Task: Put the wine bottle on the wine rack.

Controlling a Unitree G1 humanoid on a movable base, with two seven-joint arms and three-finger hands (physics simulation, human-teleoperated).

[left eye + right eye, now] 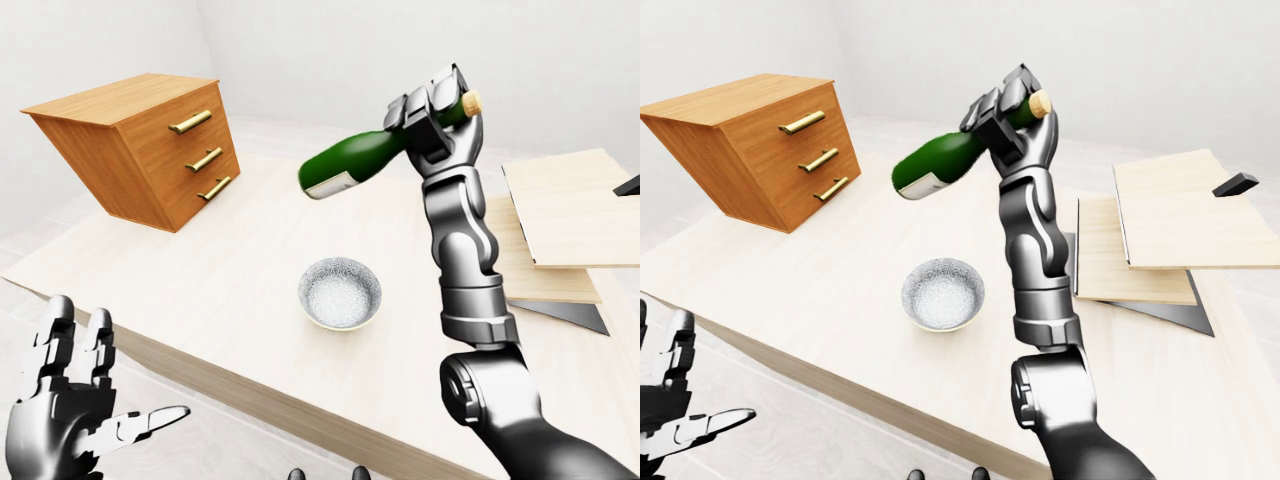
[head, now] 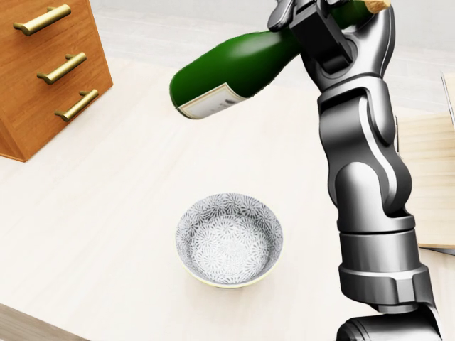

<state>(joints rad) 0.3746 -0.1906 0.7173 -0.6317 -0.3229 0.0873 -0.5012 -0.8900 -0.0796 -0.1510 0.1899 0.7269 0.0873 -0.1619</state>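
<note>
The surface (image 2: 106, 213) is seen closely from above in the head view; bowl (image 1: 340, 293) and drawers (image 1: 760, 150) are shared by 2 wider eye views.

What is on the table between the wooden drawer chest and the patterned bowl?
Nothing: in the left-eye view the table is bare between the drawer chest and the bowl. The wine bottle hangs above, held by the right hand.

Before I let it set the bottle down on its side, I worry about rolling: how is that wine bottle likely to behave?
The wine bottle has a round, smooth body, so laid flat on the table it would probably roll. It looks like glossy glass, likely slippery and breakable. The right hand grips only the neck, so the heavier body may tend to droop.
</note>
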